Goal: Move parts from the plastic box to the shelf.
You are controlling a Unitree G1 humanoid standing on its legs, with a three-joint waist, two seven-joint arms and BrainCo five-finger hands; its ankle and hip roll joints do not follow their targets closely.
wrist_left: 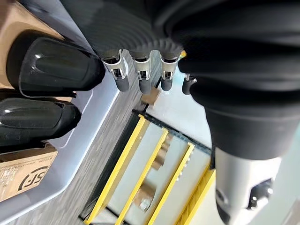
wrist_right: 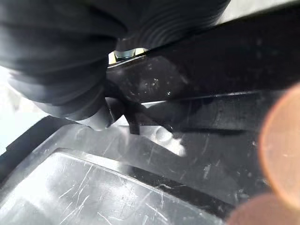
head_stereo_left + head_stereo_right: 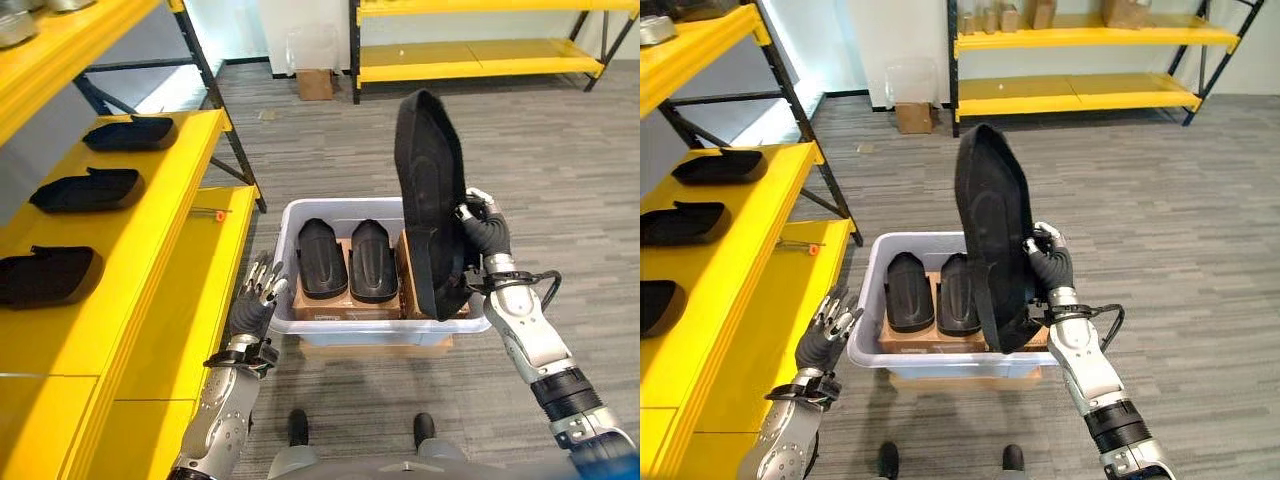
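Note:
A translucent plastic box stands on a cardboard support in front of me, with two black moulded parts lying on cardboard inside. My right hand is shut on a third long black part, holding it upright above the box's right end. The right wrist view shows that part's scratched black surface close up. My left hand hangs open beside the box's left wall, next to the yellow shelf. Three black parts lie along the shelf's middle level.
The shelf's lower level runs along my left, with a small orange-tipped tool on it. A second yellow rack stands across the grey floor, and a small cardboard box sits beside it.

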